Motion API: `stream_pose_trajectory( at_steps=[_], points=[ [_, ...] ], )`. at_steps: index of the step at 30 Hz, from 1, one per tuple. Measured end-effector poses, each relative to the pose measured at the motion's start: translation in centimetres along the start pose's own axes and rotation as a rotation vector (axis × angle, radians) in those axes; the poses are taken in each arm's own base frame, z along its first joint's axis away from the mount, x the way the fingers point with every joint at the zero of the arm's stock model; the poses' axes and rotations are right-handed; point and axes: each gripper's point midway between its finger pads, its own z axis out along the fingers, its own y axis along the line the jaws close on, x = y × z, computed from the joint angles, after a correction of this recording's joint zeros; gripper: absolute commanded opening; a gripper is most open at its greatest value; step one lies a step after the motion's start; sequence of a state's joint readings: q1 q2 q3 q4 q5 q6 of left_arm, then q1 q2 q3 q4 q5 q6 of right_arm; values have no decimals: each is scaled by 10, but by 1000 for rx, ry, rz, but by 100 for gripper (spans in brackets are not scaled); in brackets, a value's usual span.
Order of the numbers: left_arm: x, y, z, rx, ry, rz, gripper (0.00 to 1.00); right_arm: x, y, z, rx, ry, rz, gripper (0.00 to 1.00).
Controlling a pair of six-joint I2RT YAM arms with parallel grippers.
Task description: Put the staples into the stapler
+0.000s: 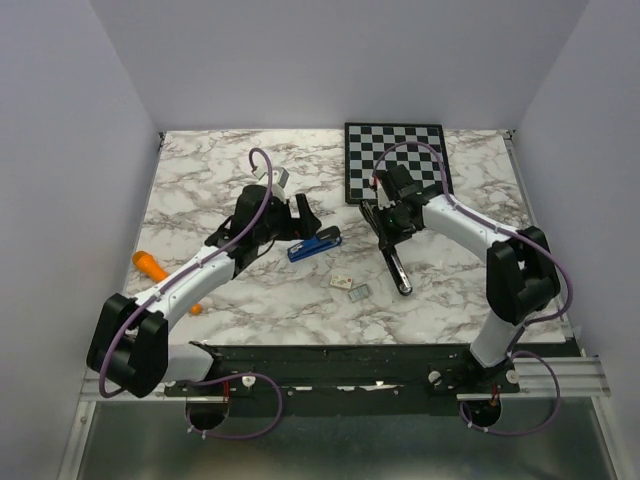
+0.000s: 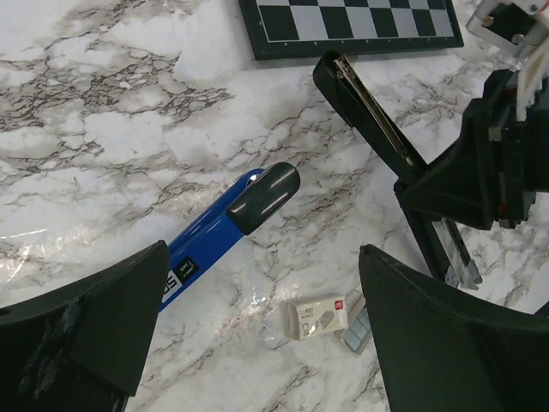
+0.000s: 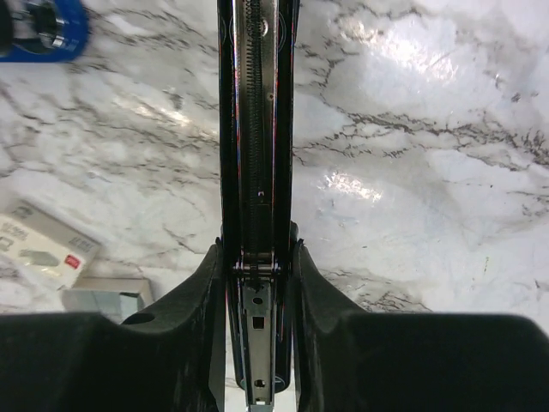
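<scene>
Marble counter, checkerboard at back. Overhead: left end effector released, spread over blue stapler; right end effector grasping opened black stapler. Staples loose on counter, just beside white box. Left wrist: same pair between both staplers. Right wrist: fingers pinch black stapler's magazine; staples lower left.

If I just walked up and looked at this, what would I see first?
Probably the long black stapler, flipped open right of centre, with the right hand clamped on it. Next come the bright blue stapler lying by the open left hand, and the black-and-white checkerboard at the back. The tiny grey staples sit beside a small white box nearer the front.
</scene>
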State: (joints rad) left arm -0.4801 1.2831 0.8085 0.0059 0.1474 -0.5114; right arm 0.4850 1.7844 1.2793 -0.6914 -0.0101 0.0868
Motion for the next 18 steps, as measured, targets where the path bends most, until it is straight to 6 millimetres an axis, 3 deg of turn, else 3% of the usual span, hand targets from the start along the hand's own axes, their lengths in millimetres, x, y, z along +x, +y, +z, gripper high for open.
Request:
stream_pose_trajectory(
  at_steps=[6,13,18],
  points=[
    [-17,-11,12,28,-25,-49,99,-16,15,-21,-57,-107,-67,1],
    [-30,-22,27,61,-33,-102,99,-7,24,-17,-83,-99,-140,1],
    [-33,-24,40,58,-23,-170,99,-12,32,-32,-100,-145,-196,1]
  ],
)
